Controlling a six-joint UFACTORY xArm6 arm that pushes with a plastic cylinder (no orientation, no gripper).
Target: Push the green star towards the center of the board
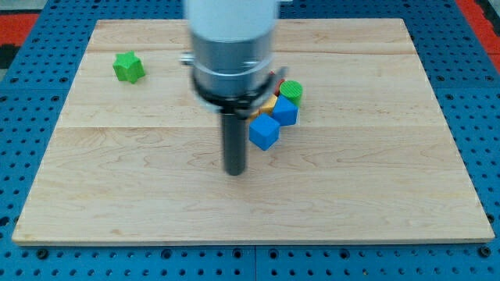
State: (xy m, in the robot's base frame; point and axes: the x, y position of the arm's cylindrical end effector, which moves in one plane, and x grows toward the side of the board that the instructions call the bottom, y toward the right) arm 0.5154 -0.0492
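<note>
My tip (235, 171) rested on the wooden table (375, 187); green star-shaped block (128, 67) lay well apart, up-left; no hand fitted.

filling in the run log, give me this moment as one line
tip: my tip mid-board, touching no block | target: green star-shaped block upper left, far from tip | cluster: blue cube and others right of rod

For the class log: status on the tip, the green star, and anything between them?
My tip at board centre, touching nothing. Green star at the view's upper left, apart. Path between is open; blue cube sits right of tip.
</note>
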